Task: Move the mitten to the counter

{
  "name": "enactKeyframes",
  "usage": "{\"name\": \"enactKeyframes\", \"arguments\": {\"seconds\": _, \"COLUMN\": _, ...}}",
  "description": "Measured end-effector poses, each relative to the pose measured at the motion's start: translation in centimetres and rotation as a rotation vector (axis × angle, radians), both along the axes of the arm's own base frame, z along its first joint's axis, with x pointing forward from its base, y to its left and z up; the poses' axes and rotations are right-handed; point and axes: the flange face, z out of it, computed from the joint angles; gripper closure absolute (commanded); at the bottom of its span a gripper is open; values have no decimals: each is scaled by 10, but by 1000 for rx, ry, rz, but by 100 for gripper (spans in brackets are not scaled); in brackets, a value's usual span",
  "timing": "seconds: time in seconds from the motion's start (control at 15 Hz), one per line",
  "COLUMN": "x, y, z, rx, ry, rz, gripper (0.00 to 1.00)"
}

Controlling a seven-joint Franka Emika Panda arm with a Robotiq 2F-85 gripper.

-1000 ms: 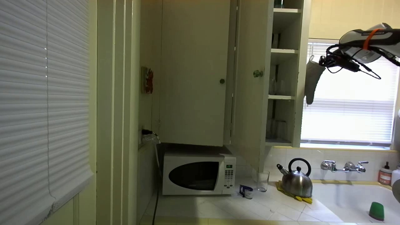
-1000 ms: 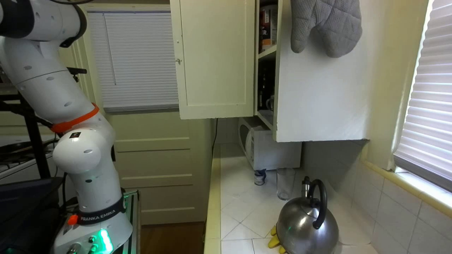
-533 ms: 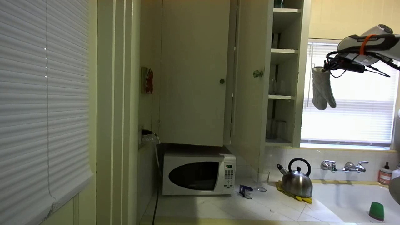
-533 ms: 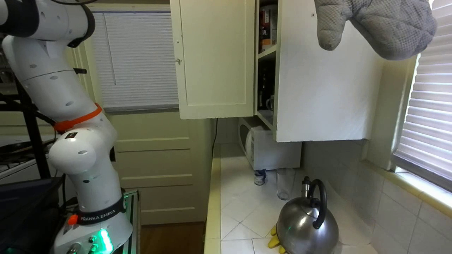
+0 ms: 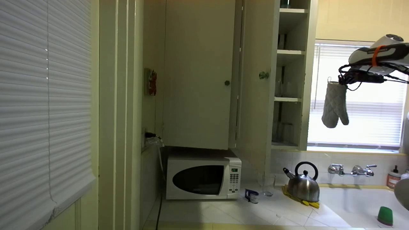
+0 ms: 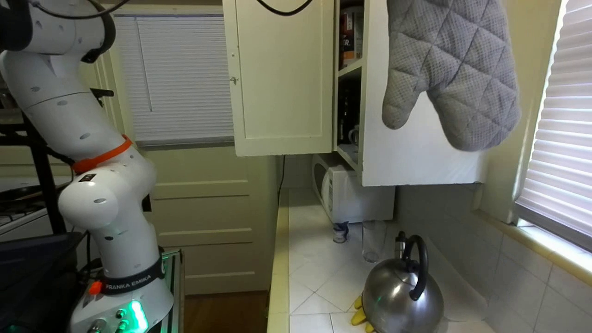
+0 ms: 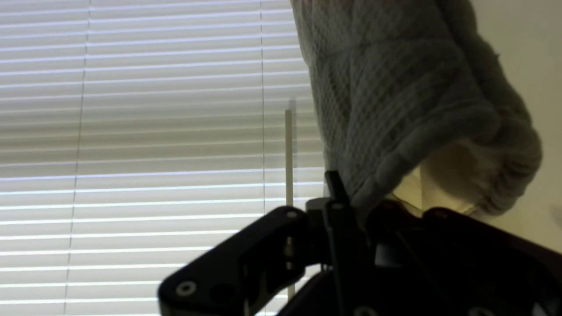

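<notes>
The grey quilted mitten hangs in the air, thumb and hand end down, in front of the window in an exterior view. It looks large near the top of an exterior view. In the wrist view the mitten fills the upper right, with its open cuff towards the jaws. My gripper is shut on the edge of the cuff; the fingers are dark and partly hidden. The gripper also shows at the cuff in an exterior view. The pale tiled counter lies well below; it also shows in an exterior view.
A kettle stands on yellow gloves beside the sink. A glass, a small cup and a microwave stand on the counter. An open cabinet is left of the mitten.
The arm and mitten have moved down and away from the cabinet, towards the window. The mitten has turned and swung while hanging from the gripper.
</notes>
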Motion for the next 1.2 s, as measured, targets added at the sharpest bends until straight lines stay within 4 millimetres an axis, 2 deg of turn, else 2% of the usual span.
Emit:
{"name": "enactKeyframes", "arguments": {"seconds": 0.2, "x": -26, "y": -1, "z": -40, "rx": 28, "ry": 57, "rz": -7, "gripper": 98}}
{"name": "enactKeyframes", "arguments": {"seconds": 0.47, "x": -53, "y": 16, "z": -90, "rx": 36, "ry": 91, "rz": 10, "gripper": 98}}
{"name": "enactKeyframes", "arguments": {"seconds": 0.67, "x": -59, "y": 37, "z": -134, "rx": -46, "ry": 106, "rz": 14, "gripper": 98}}
{"name": "enactKeyframes", "arguments": {"seconds": 0.93, "x": -61, "y": 71, "z": -210, "rx": -133, "ry": 165, "rz": 39, "gripper": 98}}
{"name": "enactKeyframes", "arguments": {"seconds": 1.0, "x": -63, "y": 80, "z": -231, "rx": -148, "ry": 188, "rz": 41, "gripper": 93}}
{"name": "enactKeyframes", "arguments": {"seconds": 1.07, "x": -65, "y": 84, "z": -245, "rx": -144, "ry": 203, "rz": 42, "gripper": 93}}
{"name": "enactKeyframes", "arguments": {"seconds": 1.2, "x": -64, "y": 84, "z": -241, "rx": -148, "ry": 197, "rz": 42, "gripper": 93}}
